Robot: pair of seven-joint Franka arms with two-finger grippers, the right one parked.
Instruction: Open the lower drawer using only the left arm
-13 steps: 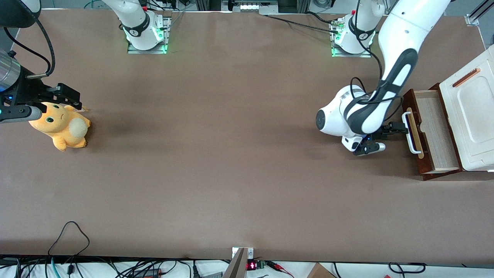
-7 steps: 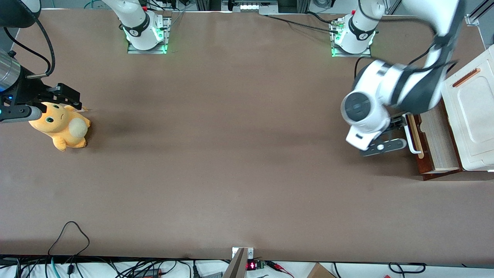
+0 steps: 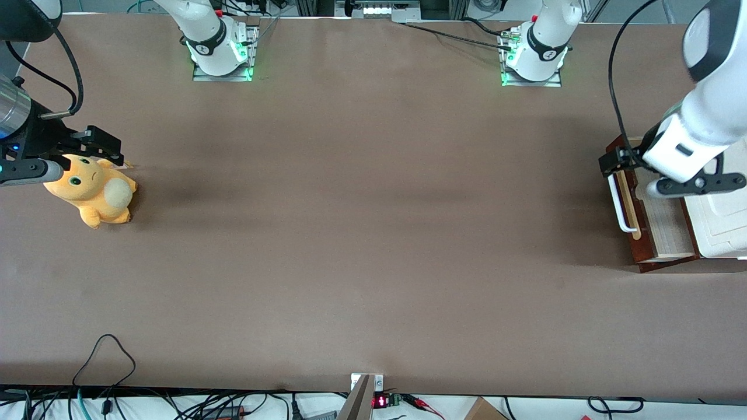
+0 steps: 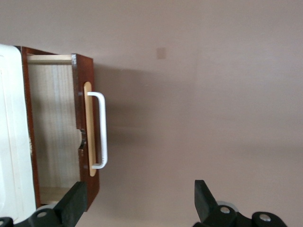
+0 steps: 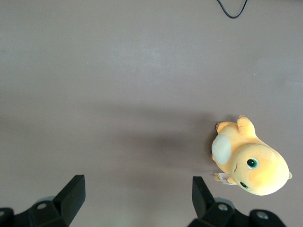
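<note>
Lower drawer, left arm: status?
Black two-finger gripper open, raised above drawer, holding nothing. Reddish-brown wooden lower drawer pulled out, white bar handle free. Nothing blocking.

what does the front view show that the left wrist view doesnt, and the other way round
Of the two, only the front view shows the left arm raised over the cabinet and an orange plush toy toward the parked arm's end of the table. Both show the open gripper, holding nothing. Both show the lower drawer pulled out, with its white handle free.

Even overhead light, soft shadows, sharp.
</note>
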